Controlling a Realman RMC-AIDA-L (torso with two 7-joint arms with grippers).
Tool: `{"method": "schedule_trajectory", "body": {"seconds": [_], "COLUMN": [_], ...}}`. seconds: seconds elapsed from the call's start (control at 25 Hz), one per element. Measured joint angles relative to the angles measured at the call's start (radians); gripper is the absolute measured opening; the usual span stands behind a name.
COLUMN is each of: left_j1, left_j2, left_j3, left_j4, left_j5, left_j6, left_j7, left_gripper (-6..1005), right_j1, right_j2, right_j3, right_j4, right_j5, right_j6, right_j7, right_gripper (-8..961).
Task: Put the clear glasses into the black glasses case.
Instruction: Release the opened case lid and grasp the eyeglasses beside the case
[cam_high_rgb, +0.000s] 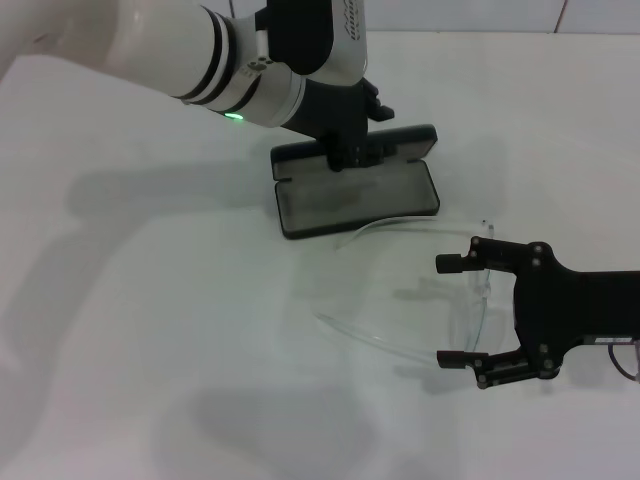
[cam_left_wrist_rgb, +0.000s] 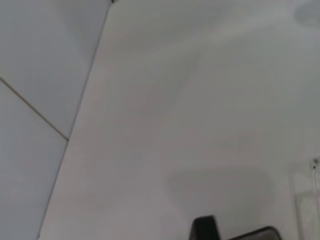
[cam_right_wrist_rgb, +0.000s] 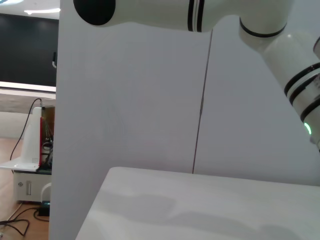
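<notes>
Black glasses case (cam_high_rgb: 355, 195) lying open on white tabletop (cam_high_rgb: 150, 330), lid standing up at far side, grey lining showing. Left gripper (cam_high_rgb: 350, 150) sitting at lid's upper edge, touching it; jaws partly open. Clear glasses (cam_high_rgb: 420, 290) lying on tabletop just in front of case, temple arms pointing toward robot's left. Right gripper (cam_high_rgb: 462, 310) sitting high above lens end, jaws spread wide, not clamping.

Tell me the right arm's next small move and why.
Probably lower the right gripper toward the clear glasses: its jaws are open high above the front, nothing held yet. The left gripper is at the lid of the black glasses case, which lies open on the table.
</notes>
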Motion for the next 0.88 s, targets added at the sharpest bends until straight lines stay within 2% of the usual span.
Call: {"method": "schedule_trajectory", "body": {"seconds": [0.12,0.28,0.4,0.56,0.72,0.8,0.88], "left_j1": [0.018,0.094,0.194,0.340,0.435,0.457,0.466], "left_j2": [-0.001,0.004,0.005,0.008,0.009,0.010,0.011], "left_j3": [-0.002,-0.054,-0.076,-0.119,-0.191,-0.227,-0.266], "left_j4": [0.018,0.025,0.020,-0.001,-0.059,-0.098,-0.138], "left_j5": [-0.055,-0.376,-0.674,-0.932,-1.006,-1.009,-1.009], "left_j6": [-0.004,0.014,0.098,0.253,0.372,0.416,0.452], "left_j7": [0.005,0.141,0.287,0.387,0.418,0.419,0.419], "left_gripper": [326,469,554,608,648,649,649], "right_j1": [0.000,0.006,0.010,0.027,0.103,0.147,0.198], "right_j2": [0.000,-0.003,-0.010,-0.034,-0.056,-0.054,-0.039], "right_j3": [0.001,0.003,0.004,0.003,-0.001,-0.004,-0.019], "right_j4": [-0.001,-0.013,-0.088,-0.285,-0.539,-0.615,-0.693], "right_j5": [0.000,0.003,0.004,-0.101,-0.357,-0.470,-0.603], "right_j6": [0.002,0.000,-0.006,-0.005,-0.055,-0.104,-0.165], "right_j7": [0.000,0.001,0.029,0.137,0.304,0.360,0.406], "right_gripper": [873,872,872,871,871,871,870]}}
